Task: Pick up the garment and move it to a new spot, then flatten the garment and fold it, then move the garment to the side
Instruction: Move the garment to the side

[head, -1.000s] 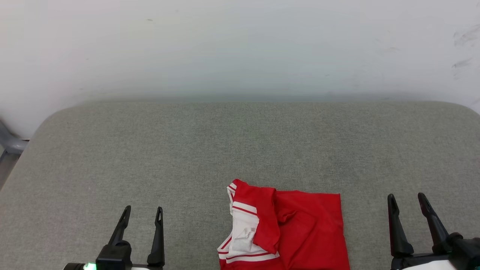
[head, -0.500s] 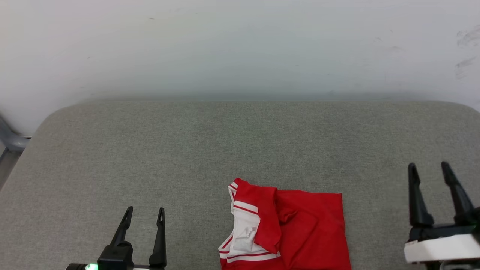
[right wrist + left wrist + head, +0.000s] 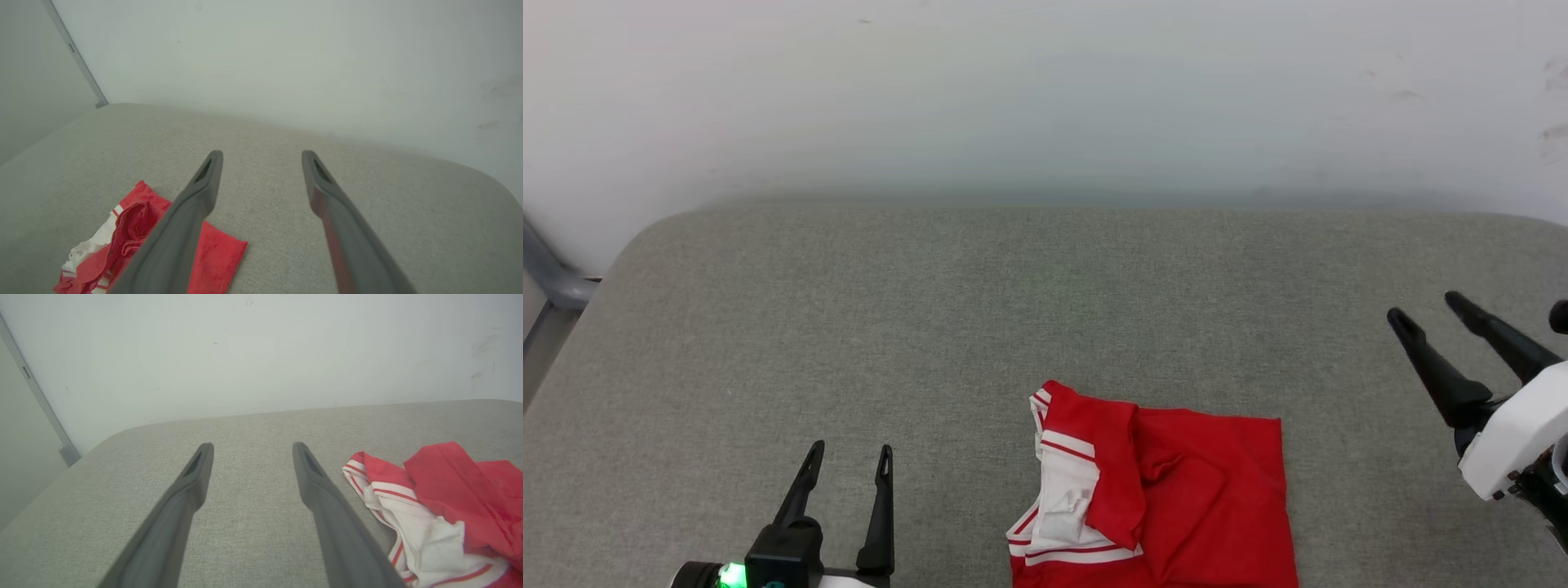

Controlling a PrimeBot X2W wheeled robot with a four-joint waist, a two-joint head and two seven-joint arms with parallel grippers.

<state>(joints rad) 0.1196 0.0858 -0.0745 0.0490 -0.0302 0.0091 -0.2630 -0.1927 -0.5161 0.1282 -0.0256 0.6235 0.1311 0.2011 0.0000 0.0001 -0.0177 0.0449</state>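
Observation:
The garment [image 3: 1168,490], a red jersey with white sleeves and red-white striped trim, lies loosely bunched on the grey cushion near the front edge, its lower part cut off by the head view's bottom. In the left wrist view the garment [image 3: 441,506] lies to the right of my fingers; in the right wrist view the garment [image 3: 135,232] sits at lower left, partly behind one finger. My left gripper [image 3: 849,453] rests open at lower left, empty. My right gripper [image 3: 1425,309] is raised at the far right, open and empty, fingers tilted up-left.
The grey fabric surface [image 3: 931,327] stretches wide behind the garment, with rounded far corners. A white wall [image 3: 1045,98] rises right behind it. A grey metal bar [image 3: 547,278] stands off the surface's left edge.
My right gripper has lifted and moved away from me along the right side, its fingers now tilted leftward. The head camera has shifted slightly. The garment and left gripper stay put.

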